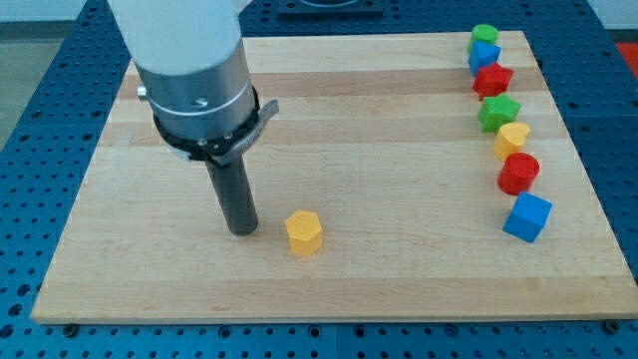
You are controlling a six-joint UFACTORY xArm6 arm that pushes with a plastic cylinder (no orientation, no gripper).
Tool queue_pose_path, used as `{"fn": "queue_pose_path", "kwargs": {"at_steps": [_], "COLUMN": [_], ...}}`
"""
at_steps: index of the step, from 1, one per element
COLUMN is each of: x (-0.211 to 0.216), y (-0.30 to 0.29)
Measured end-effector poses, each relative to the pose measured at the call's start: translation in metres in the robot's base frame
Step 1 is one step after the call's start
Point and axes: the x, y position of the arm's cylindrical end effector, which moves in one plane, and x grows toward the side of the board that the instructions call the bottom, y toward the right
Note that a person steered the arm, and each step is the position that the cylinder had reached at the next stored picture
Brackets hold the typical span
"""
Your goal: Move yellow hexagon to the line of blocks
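Now my tip (242,229) stands just left of the yellow hexagon (304,232), apart from it. No hand shows; the rod holds nothing. Light and stiff, probably; push its left face.

We see open counter (399,150) between the yellow hexagon (304,232) and the line at the view's right; nearest stand the red cylinder (518,173) and blue cube (526,217), nearly touching, leaving no passage between.

Wooden board (150,259), yellow hexagon (304,232) lying alone, line of seven coloured blocks (506,130) along the view's right
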Motion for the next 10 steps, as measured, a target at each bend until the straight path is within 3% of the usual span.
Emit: {"fn": "queue_pose_path", "kwargs": {"at_steps": [3,7,10], "x": [0.004,0.044,0.066], "y": [0.063,0.146,0.151]}}
